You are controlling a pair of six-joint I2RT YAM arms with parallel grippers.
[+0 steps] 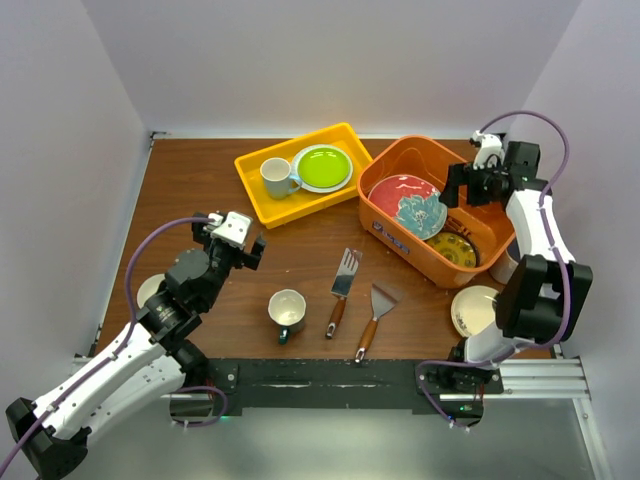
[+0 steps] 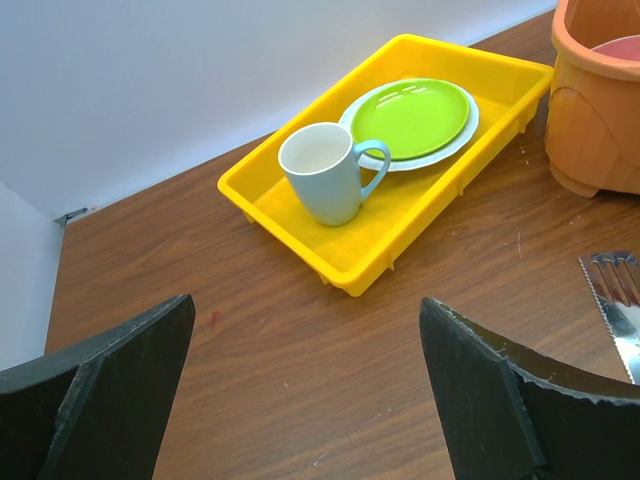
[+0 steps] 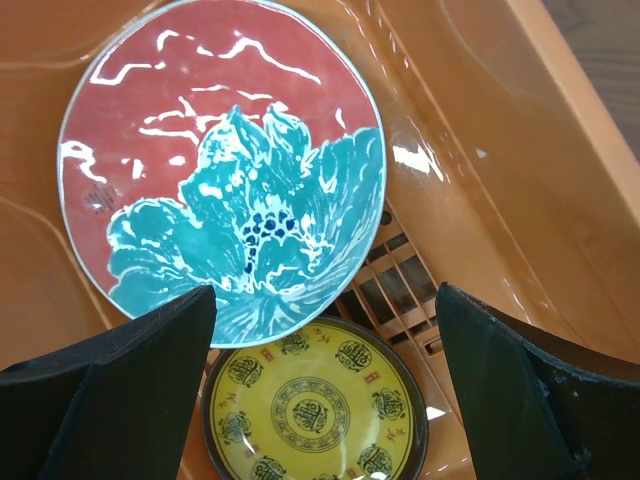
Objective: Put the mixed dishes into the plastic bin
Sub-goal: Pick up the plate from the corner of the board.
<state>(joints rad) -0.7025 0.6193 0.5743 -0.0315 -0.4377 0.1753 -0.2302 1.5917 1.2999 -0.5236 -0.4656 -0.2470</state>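
Note:
The orange plastic bin [image 1: 385, 228] stands at the right back, and its wall [image 3: 520, 150] fills the right wrist view. Inside it a red plate with a teal flower [image 1: 403, 200] [image 3: 220, 150] leans over a yellow patterned plate [image 1: 452, 248] [image 3: 315, 410]. My right gripper [image 1: 460, 188] [image 3: 325, 295] hangs open above them, holding nothing. A lime green plate [image 1: 322, 167] [image 2: 410, 118] lies in the yellow tray. A dark-teal mug [image 1: 287, 312] stands near the front, and a cream plate [image 1: 475, 310] lies by the right arm. My left gripper [image 1: 238, 242] [image 2: 305, 305] is open over bare wood.
The yellow tray [image 1: 262, 205] [image 2: 400, 250] also holds a white mug with a pale-blue handle [image 1: 277, 177] [image 2: 322, 175]. Two wooden-handled spatulas [image 1: 343, 290] [image 1: 375, 320] lie mid-table. A small white bowl [image 1: 150, 290] is partly hidden under the left arm.

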